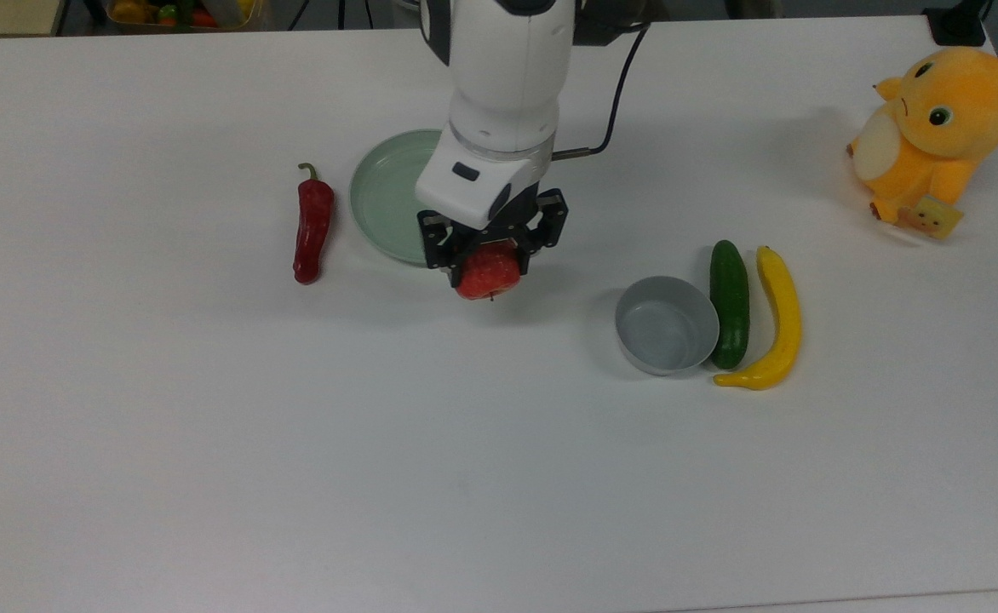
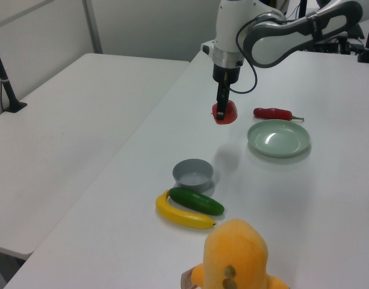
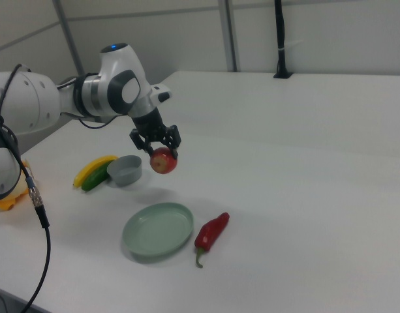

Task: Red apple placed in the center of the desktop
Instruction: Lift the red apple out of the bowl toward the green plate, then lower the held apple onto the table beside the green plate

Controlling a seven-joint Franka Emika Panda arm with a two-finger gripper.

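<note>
Going across the top view from its left, the red chili pepper lay flat on the worktop, just beside the pale-green plate. Next came the claw, clamped on the red apple and holding it in the air over bare surface just off the plate's near rim. Farther right stood the grey bowl, the cucumber, the banana and the orange plush toy.

The step in hand looked like the carry: the apple hung clear of the worktop, as its shadow in the left view suggested. The next move probably called for a short shift toward the open middle, a straight descent, then release once the fruit rested, since a round apple may roll.

The arm covered the plate's right part in the top view, and the claw hid the apple's top.
</note>
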